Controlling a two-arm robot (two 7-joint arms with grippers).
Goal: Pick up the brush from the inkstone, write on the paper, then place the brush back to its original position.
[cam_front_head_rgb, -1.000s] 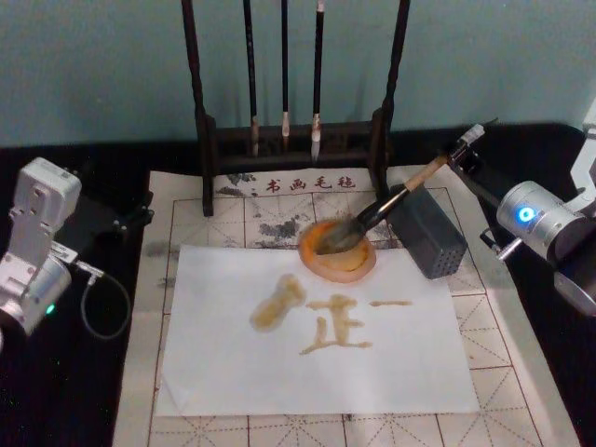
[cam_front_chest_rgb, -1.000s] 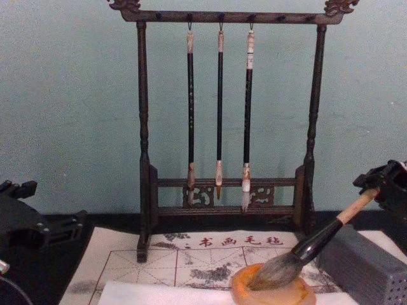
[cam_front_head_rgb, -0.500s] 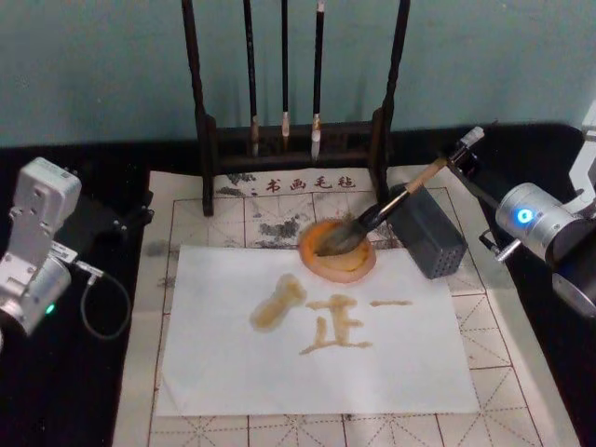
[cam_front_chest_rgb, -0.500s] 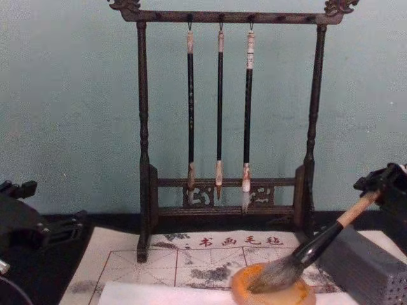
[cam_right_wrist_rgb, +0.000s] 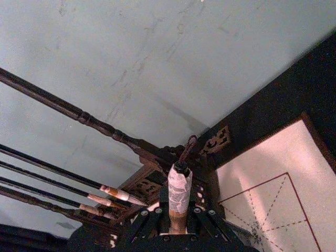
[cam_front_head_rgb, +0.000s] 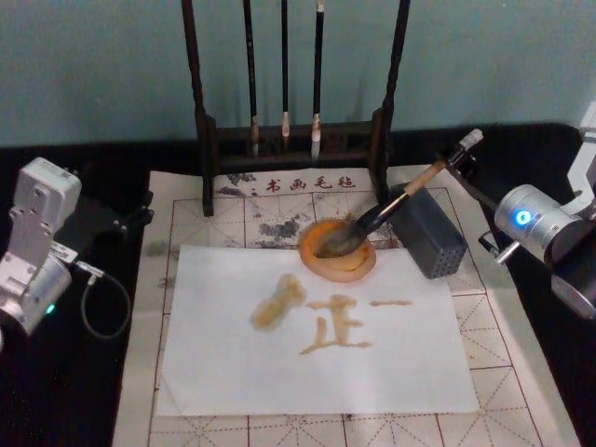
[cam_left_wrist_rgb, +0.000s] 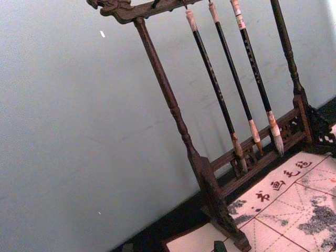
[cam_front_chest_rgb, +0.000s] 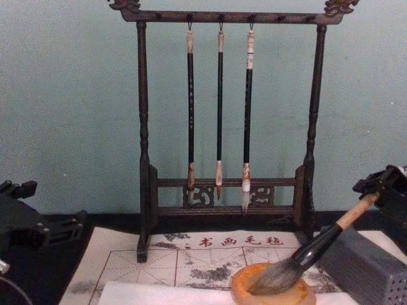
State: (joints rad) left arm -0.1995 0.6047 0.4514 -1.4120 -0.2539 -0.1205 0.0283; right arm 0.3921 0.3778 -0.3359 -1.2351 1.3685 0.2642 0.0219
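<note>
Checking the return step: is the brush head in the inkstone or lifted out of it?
In. Bristles of the brush sit within the rim of the inkstone in head and chest views; the right pincer grips the handle's end.

Black right gripper reaches in from the right, clamped on pale-handled calligraphy brush; silver left arm parked at left.

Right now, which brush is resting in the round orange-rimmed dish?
The large pale-handled brush, bristles in the inkstone; the three thin black brushes hang from the dark rack.
</note>
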